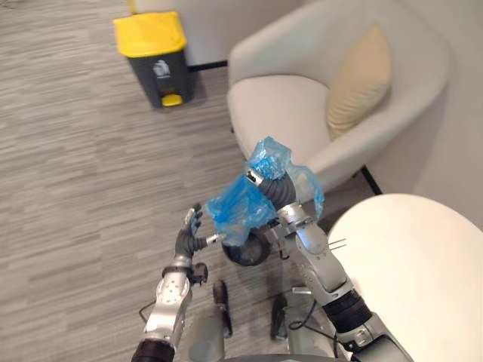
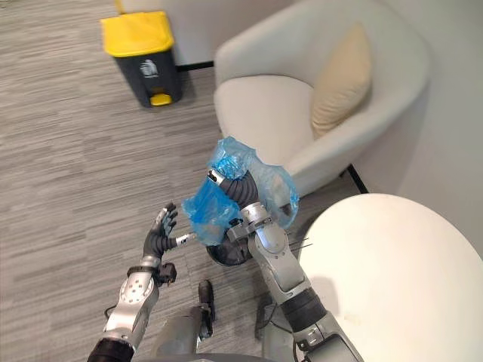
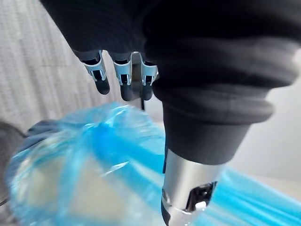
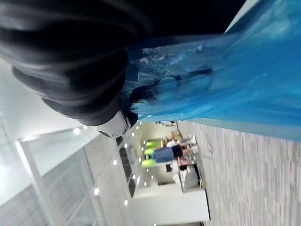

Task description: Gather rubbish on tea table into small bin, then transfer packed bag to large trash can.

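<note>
Left eye view: the blue bag [image 1: 235,207] drapes round the raised right hand [image 1: 275,188], grip impossible to tell. The yellow-lidded trash can [image 1: 155,56] stands well apart, ahead-left.

Left wrist view: the left hand [image 3: 124,80], straight-fingered and empty, hovers just beside the bag.

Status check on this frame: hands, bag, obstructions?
Left hand open, beside blue bag. Bag draped over right hand, small bin under it. Yellow-lidded trash can ahead, armchair to its right.

Trash can [image 1: 153,56] left of armchair [image 1: 279,113], table [image 1: 423,264] nearer.
</note>
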